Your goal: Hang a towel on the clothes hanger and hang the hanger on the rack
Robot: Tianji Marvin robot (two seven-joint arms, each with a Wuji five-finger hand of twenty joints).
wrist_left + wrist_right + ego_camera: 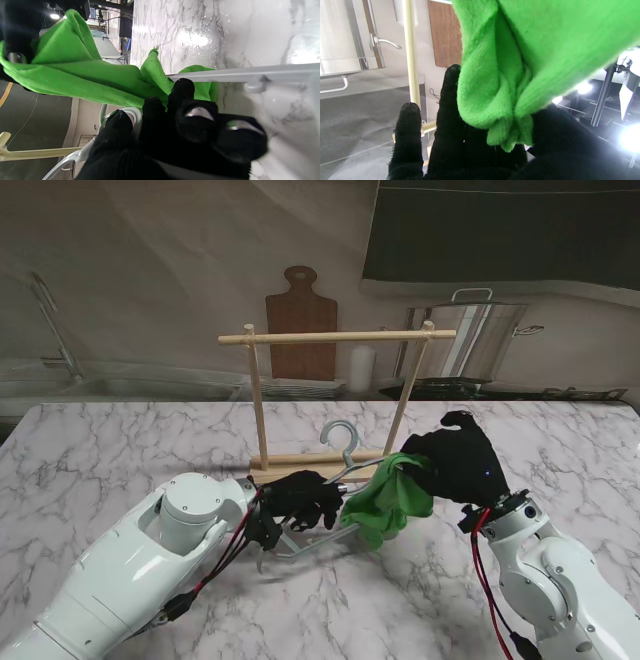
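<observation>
My left hand (298, 502) in its black glove is shut on a grey clothes hanger (343, 442), whose hook points up in front of the wooden rack (335, 337). The hanger's bar (250, 72) runs past my fingers (182, 92). A green towel (392, 498) passes through the hanger and bunches over its bar. My right hand (460, 460) is shut on the towel's upper end (500, 75) and holds it just right of the hanger. The towel (82, 75) stretches from the hanger up to the right hand.
The rack's base (320, 464) stands on the marble table (120, 450) just beyond both hands. Behind the table are a wooden cutting board (300, 325), a steel pot (470, 335) and a white cylinder (361, 367).
</observation>
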